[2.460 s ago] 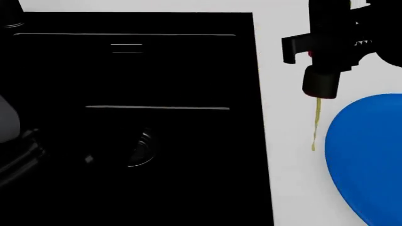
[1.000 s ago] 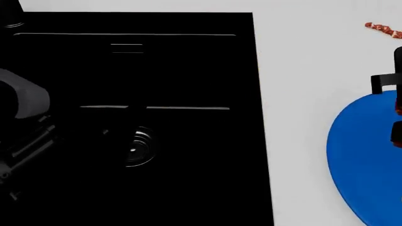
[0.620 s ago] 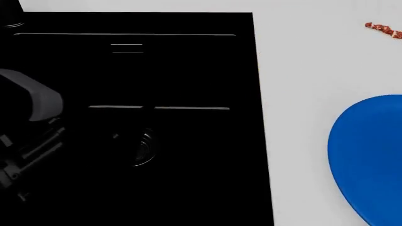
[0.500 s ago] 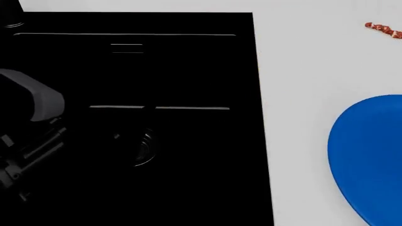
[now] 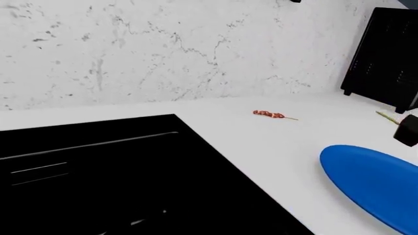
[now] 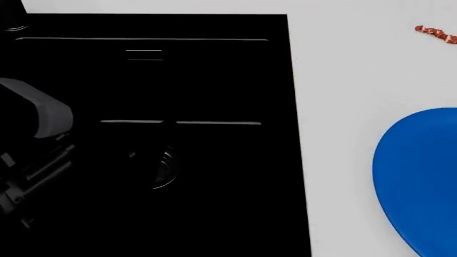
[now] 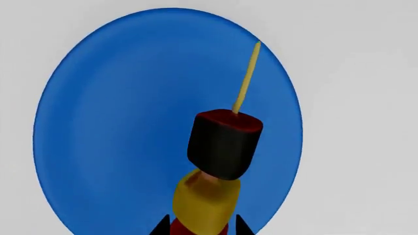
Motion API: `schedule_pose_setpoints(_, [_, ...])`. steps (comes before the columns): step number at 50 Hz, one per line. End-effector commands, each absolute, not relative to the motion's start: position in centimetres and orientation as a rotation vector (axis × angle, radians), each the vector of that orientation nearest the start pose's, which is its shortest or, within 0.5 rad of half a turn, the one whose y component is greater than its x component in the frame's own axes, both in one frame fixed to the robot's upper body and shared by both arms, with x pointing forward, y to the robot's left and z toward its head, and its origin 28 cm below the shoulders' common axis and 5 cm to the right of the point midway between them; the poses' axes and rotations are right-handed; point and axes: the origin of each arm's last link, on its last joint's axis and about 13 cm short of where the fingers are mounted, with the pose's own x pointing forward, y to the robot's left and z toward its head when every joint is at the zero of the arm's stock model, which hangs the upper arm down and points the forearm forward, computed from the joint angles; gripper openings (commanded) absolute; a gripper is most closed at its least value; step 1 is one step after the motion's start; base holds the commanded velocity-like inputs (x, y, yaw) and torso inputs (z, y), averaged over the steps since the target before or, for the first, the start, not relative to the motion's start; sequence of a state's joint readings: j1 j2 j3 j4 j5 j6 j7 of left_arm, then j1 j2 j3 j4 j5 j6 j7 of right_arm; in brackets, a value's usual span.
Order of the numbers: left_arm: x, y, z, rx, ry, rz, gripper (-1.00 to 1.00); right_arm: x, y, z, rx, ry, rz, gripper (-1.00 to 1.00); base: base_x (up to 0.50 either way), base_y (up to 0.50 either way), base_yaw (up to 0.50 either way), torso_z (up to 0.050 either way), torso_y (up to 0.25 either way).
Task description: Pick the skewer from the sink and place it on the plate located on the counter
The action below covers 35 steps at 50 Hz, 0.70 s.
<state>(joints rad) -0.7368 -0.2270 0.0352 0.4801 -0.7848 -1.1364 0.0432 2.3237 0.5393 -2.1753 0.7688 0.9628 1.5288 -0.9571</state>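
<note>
The skewer (image 7: pixel 222 142) carries a dark red chunk, a yellow chunk and a red one, with its bare stick pointing away. My right gripper (image 7: pixel 200 227) is shut on its lower chunks and holds it above the blue plate (image 7: pixel 117 122). That plate (image 6: pixel 421 176) lies on the white counter (image 6: pixel 343 80), right of the black sink (image 6: pixel 214 80). The right gripper is outside the head view. My left arm (image 6: pixel 39 115) reaches into the sink from the left, and its gripper is lost against the black basin near the drain (image 6: pixel 166 170).
A small second skewer of red chunks (image 6: pixel 435 33) lies on the counter beyond the plate, also seen as that small skewer (image 5: pixel 269 114). A black slatted object (image 5: pixel 385 54) stands by the marble back wall (image 5: pixel 163 49).
The right gripper, at the plate's edge several seconds ago, has left the head view to the right. The left arm shifted slightly right, now partly covering the drain. Nothing moved in the last half second.
</note>
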Motion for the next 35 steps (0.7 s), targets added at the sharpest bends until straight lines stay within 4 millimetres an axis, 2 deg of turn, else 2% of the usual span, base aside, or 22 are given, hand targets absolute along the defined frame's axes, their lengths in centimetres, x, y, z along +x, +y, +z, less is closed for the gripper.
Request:
schedule_pose_setpoints(1, [26.9,20.3,22.5,-0.111,-0.035,-0.644,1.0,29.4,-25.9,42.6,-0.309,1.221,-0.073,-1.0,0.0,0.0,0.0,0.0,0.0])
schedule_pose_setpoints(23, [26.8,20.6,22.6,-0.12,-0.044,-0.639,1.0,32.3,-25.8,40.7,-0.29,1.275,-0.051,-1.0,0.0,0.0,0.0,0.0,0.0])
schedule_pose_setpoints(35, [26.7,20.7,22.7,-0.126,-0.051,-0.639,1.0,33.2,-25.8,39.7,-0.28,1.297,-0.046,-1.0,0.0,0.0,0.0,0.0,0.0])
